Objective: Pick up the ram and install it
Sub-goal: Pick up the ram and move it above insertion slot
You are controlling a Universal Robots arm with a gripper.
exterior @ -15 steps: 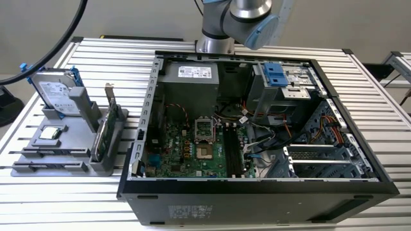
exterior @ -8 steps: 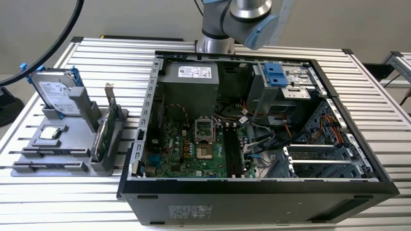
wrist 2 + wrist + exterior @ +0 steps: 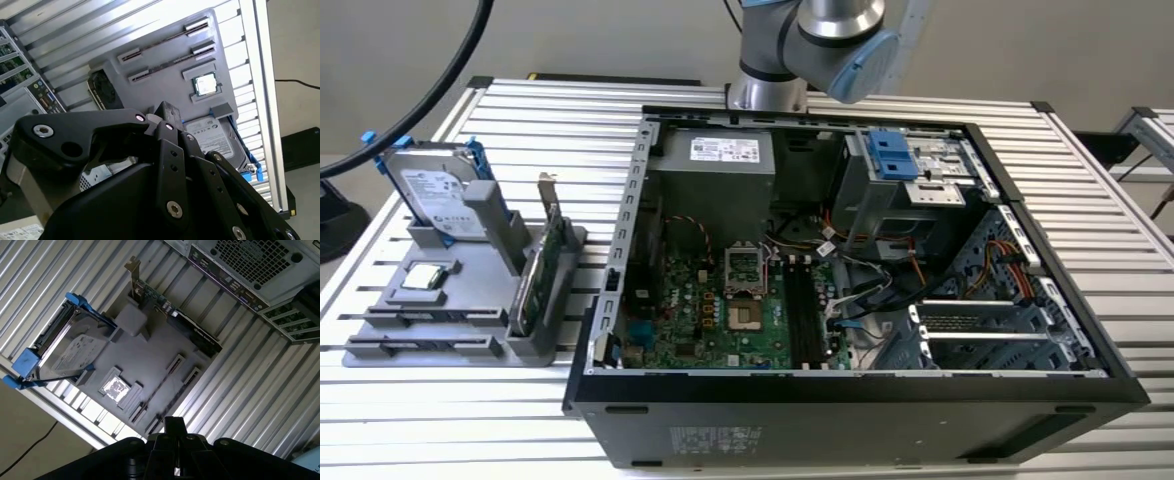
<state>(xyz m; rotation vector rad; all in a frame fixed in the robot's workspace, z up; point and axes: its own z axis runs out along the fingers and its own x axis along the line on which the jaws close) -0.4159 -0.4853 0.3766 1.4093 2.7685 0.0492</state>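
ram point(image 3: 434, 318): thin, dark greenish circuit-board stick, standing on edge in a slotted row of the grey plastic tray point(image 3: 467, 295), just beside the square silver processor chip point(image 3: 427, 278), toward the tray edge opposite the silver hard drive with blue rails point(image 3: 443, 195).
tray: on the slatted aluminium worktop point(image 3: 520, 120), near its edge at the exterior view's left, beside the open black computer case point(image 3: 854, 420).
gripper point(image 3: 172, 424): black, pressed together on nothing, above the tray, well apart from the ram.

1. The ram point(image 3: 172, 62) is a thin, dark, narrow stick, seen edge-on.
2. It stands on its long edge in a groove of the grey holder point(image 3: 160, 87).
3. It sits below the pincer point(image 3: 167, 112), well apart from it and unheld.
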